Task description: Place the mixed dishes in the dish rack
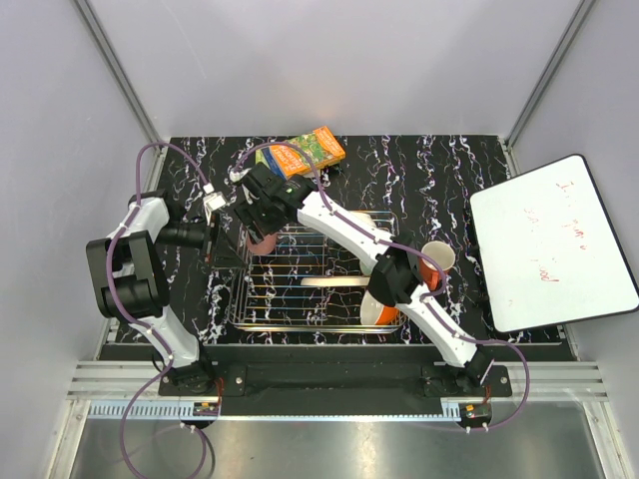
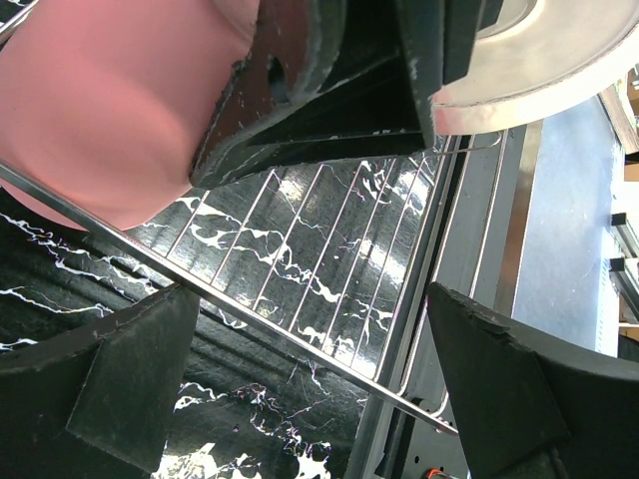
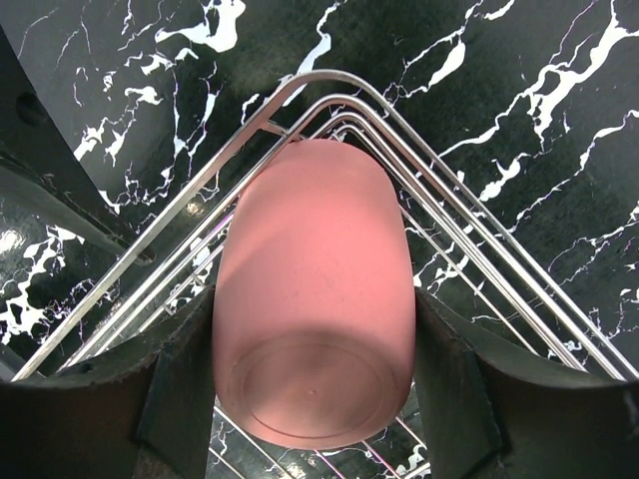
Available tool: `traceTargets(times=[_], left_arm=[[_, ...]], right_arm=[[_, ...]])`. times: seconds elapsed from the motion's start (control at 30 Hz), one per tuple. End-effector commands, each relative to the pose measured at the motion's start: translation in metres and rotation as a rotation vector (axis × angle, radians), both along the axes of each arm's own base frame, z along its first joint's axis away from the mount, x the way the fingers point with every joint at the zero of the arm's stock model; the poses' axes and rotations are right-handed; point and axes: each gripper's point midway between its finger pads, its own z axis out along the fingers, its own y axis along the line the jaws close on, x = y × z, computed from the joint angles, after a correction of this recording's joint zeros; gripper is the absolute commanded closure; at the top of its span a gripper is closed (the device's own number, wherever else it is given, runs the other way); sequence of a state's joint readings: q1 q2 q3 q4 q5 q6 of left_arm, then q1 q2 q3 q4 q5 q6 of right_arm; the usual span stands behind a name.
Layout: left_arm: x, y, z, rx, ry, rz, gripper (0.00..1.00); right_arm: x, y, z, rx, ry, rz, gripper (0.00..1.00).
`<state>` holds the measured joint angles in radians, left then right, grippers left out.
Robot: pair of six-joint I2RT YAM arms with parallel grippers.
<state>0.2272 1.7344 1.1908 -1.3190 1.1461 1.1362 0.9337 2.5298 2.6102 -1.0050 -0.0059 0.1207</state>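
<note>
My right gripper (image 3: 315, 394) is shut on the pink cup (image 3: 315, 309), whose base faces the camera and whose mouth points down. It hangs over a corner of the silver wire dish rack (image 3: 329, 85). From above, the cup (image 1: 266, 242) is at the far left corner of the dish rack (image 1: 285, 299), under the right gripper (image 1: 262, 222). My left gripper (image 1: 214, 239) stands open just outside the rack's left side. In its wrist view the left gripper (image 2: 315, 389) has nothing between its fingers, only the rack's rim wire (image 2: 250, 309), with the cup (image 2: 100, 110) above.
A pale flat dish (image 1: 324, 282) lies in the rack and an orange bowl (image 1: 379, 314) sits at its near right corner. An orange-red mug (image 1: 437, 257) is beside the rack's right side. Colourful books (image 1: 318, 147) lie at the back, a whiteboard (image 1: 549, 244) on the right.
</note>
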Motion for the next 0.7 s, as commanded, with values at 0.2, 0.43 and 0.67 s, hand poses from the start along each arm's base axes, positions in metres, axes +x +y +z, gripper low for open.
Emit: traceTargets(times=[0.2,0.43,0.67], left_arm=[[-0.024,-0.014,0.031,-0.109,0.162,0.015,0.01],[-0.019,-0.009,0.035,-0.101,0.147,0.032,0.01],[-0.017,-0.006,0.036,-0.1,0.146,0.043,0.01]], right_arm=[[0.008,-0.012,0.066,0.044,-0.156,-0.024,1.0],[-0.012,-0.034,0.038,-0.077,-0.095,-0.003,1.0],[-0.022,-0.029,0.023,-0.084,-0.047,0.043,1.0]])
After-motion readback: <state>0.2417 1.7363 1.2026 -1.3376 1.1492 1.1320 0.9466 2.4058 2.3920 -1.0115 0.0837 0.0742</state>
